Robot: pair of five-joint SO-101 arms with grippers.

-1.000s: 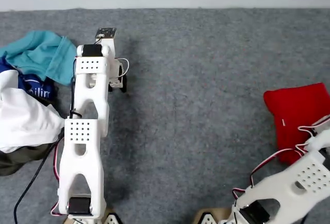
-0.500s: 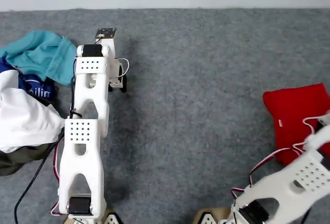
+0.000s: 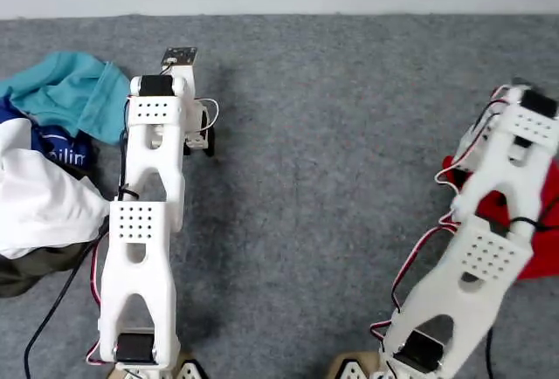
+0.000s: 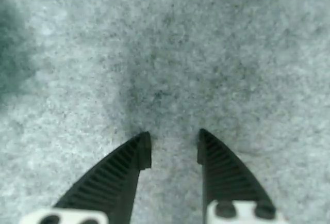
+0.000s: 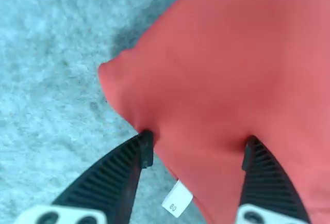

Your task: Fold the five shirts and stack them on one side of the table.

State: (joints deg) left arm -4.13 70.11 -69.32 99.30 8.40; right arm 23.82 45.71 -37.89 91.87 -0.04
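Over the red shirt (image 5: 232, 53), right gripper (image 5: 198, 152) spread wide
Jaws straddle its corner, probably to pinch it; left gripper (image 4: 174, 149), part-open, hangs over the table (image 4: 206, 53), well apart.

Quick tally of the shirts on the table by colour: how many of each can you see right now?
Teal shirt: 1
Blue shirt: 1
White shirt: 1
Dark olive shirt: 1
Red shirt: 1
Total: 5 shirts
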